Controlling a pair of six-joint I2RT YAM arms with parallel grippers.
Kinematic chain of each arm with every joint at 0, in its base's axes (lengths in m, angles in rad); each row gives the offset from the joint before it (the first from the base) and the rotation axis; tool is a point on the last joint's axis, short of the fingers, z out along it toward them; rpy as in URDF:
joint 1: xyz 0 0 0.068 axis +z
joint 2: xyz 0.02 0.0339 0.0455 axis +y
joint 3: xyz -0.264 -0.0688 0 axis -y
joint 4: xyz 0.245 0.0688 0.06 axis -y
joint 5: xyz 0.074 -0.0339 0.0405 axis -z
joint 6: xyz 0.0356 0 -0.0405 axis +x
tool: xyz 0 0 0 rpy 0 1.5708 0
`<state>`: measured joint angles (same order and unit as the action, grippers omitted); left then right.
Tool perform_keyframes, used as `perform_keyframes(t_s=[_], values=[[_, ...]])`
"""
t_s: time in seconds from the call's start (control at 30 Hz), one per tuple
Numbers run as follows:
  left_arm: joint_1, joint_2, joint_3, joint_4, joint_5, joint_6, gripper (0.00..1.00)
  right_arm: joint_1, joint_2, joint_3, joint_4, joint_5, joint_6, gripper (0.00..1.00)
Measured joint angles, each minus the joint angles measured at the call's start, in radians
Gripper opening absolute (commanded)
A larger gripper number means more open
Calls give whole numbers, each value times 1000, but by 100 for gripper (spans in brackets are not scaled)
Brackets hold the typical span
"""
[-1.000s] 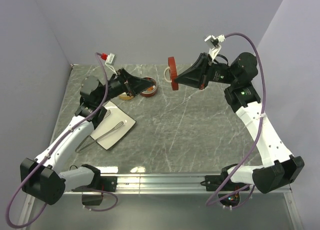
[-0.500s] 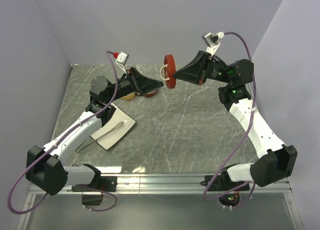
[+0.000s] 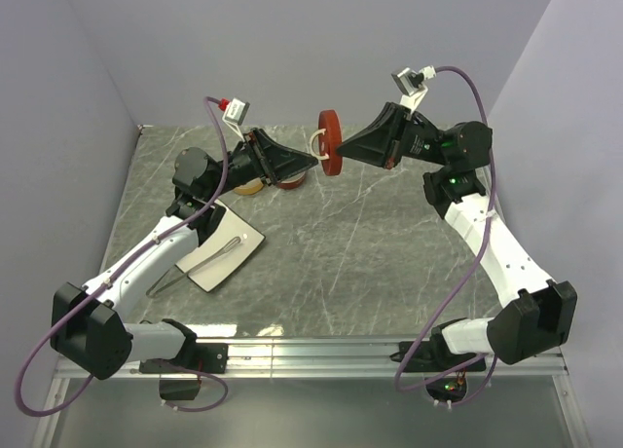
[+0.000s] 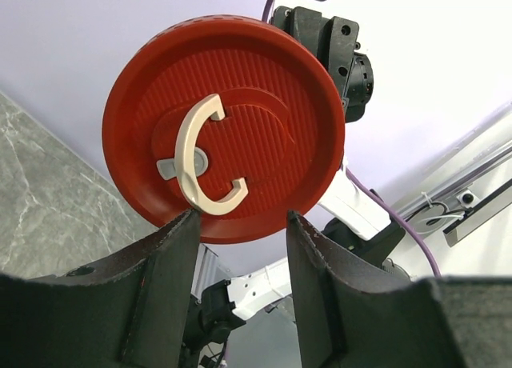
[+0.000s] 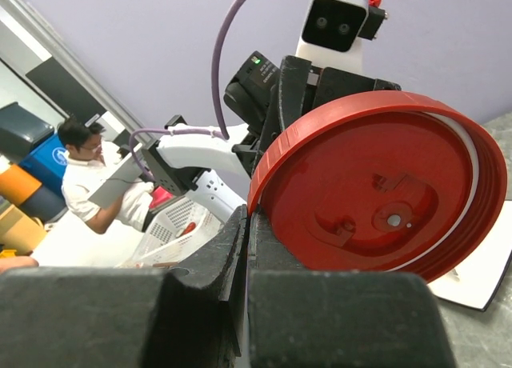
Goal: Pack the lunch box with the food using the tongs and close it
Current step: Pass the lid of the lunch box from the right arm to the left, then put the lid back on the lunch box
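Right arm (image 3: pixel 490 242) aloft, red lid (image 3: pixel 331 142) upright.

The grey veined stone table (image 3: pixel 389 263) lies bare across its middle and right half, and a gripper can pass there freely. Above the far middle, a ribbed red disc lid with a cream loop handle (image 3: pixel 330 141) hangs on edge in the air. The right gripper (image 3: pixel 342 155) pinches its rim, and the left gripper (image 3: pixel 315 159) sits just before its handle face, jaws apart, so that gap is blocked. Under the left gripper, a cream round tub (image 3: pixel 246 187) and a dark red round tub (image 3: pixel 290 182) crowd the far left. Nearer, a white square plate (image 3: pixel 238 236) and long silver metal tongs (image 3: pixel 206 257) lying across it fill the left side.
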<state>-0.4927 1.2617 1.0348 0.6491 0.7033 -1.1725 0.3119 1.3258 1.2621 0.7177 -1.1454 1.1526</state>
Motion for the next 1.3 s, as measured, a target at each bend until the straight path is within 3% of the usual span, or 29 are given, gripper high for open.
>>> perform_keyframes(t_s=[0.7,0.83,0.93,0.97,1.03,1.07,1.1,1.17,1.3], values=[[0,0,0,6,-2,-10,39,38,-1,-26,19,-2,-5,0],[0,0,0,4,-4,-7,31,39,-3,-26,24,-3,-5,0],[0,0,0,-1,-8,3,17,39,-3,-26,21,-3,-10,0],[0,0,0,-4,-9,5,9,39,-4,-26,15,-4,-18,5],[3,0,0,-9,-16,8,5,39,-4,-26,-13,-9,-41,23],[6,0,0,-14,-20,10,3,39,-5,-24,-35,-11,-57,45],[10,0,0,-27,-21,21,1,39,-6,-24,-61,-10,-71,53],[23,0,2,-65,-21,47,0,38,-10,-17,-136,-5,-125,68],[47,2,49,-238,-20,173,0,11,-11,11,-302,2,-238,80]])
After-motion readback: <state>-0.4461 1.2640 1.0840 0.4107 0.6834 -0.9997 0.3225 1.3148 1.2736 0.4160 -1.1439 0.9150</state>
